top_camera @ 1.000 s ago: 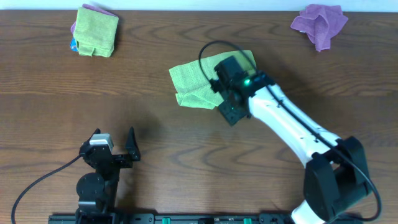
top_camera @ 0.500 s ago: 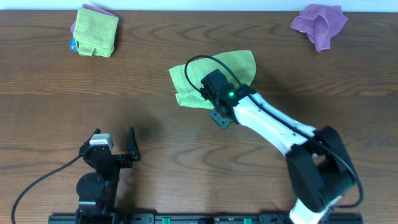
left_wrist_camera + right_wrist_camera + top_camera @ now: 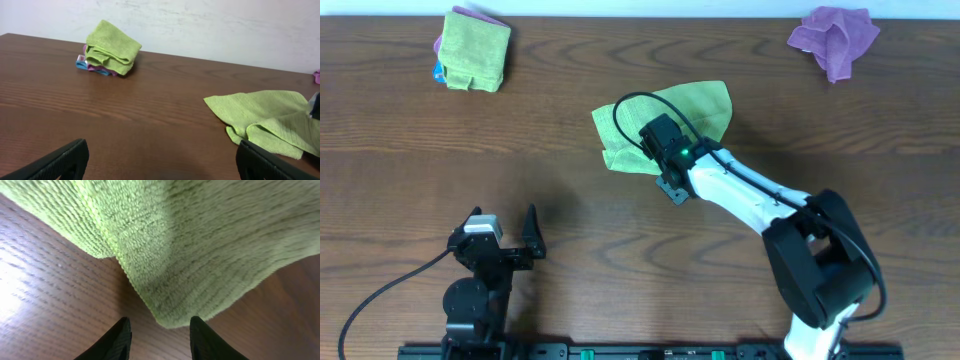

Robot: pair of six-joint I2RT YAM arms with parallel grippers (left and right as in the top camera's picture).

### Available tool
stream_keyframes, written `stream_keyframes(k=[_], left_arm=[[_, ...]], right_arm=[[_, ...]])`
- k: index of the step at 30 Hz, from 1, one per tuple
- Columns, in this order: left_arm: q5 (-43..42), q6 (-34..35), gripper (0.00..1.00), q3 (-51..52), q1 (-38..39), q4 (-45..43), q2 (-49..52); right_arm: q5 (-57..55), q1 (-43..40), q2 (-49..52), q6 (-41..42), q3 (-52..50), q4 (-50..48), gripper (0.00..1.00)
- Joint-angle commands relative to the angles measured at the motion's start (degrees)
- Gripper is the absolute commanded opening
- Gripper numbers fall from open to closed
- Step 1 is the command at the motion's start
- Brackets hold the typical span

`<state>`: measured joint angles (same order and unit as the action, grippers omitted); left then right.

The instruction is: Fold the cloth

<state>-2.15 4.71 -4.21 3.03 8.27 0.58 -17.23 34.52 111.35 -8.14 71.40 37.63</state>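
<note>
Diff vs 1 s ago: right gripper [image 3: 660, 150] has slid left across the green cloth [image 3: 705, 105], off the right half and onto the lower-left fold. The forearm has swung with it and the elbow sits closer to table centre. Most of that travel falls in the first half second, little after. The cloth outline looks unchanged, same corners in the same spots. Left gripper [image 3: 504, 222], folded stack and purple rag are all where they were.

Right claw: in the wrist view the fingers [image 3: 122, 337] stand apart with bare wood in the gap. A rounded cloth corner [image 3: 200, 245] hangs just ahead of the mouth, not pinched.

Left claw: spread wide, gripping nothing, parked at the front-left edge, well apart from the cloth [image 3: 265, 120].

Cloth position: table centre, slightly toward the back, lying mostly flat. Its front-left edge is doubled over into a thicker flap. The black cable [image 3: 625, 105] loops over its left part.

Surface: dark brown wood-grain table [image 3: 470, 150]. Back left there is a folded stack [image 3: 472, 50], green on top with purple and blue edges showing under it. Back right there is a crumpled purple rag [image 3: 835, 35].

Room: plain off-white wall [image 3: 225, 25] right behind the far table edge.
</note>
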Motion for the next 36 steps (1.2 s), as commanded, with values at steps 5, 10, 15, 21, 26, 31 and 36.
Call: stream_keyframes(k=[5, 10, 15, 21, 26, 31, 36], left_arm=[[0.7, 0.5, 0.95, 1.9, 0.1, 0.5, -0.3], [0.7, 0.5, 0.95, 1.9, 0.1, 0.5, -0.3], [0.7, 0.5, 0.95, 1.9, 0.1, 0.5, -0.3], [0.7, 0.5, 0.95, 1.9, 0.1, 0.5, -0.3], [0.7, 0.5, 0.95, 1.9, 0.1, 0.5, -0.3], [0.7, 0.5, 0.95, 1.9, 0.1, 0.5, -0.3], [0.7, 0.5, 0.95, 1.9, 0.1, 0.5, -0.3]], right_arm=[[-0.9, 0.4, 2.2, -0.7, -0.3, -0.6, 0.32], [-3.0, 0.4, 2.2, -0.5, -0.3, -1.0, 0.19], [-7.0, 0.4, 2.2, 1.1, 0.0, -0.5, 0.01], [-9.6, 0.4, 2.1, 6.7, 4.9, 8.8, 0.01], [-9.5, 0.3, 2.1, 11.3, 12.2, 20.1, 0.01], [-6.6, 0.3, 2.1, 11.3, 15.8, 28.9, 0.01], [-4.3, 0.3, 2.1, 12.0, 15.9, 34.2, 0.01]])
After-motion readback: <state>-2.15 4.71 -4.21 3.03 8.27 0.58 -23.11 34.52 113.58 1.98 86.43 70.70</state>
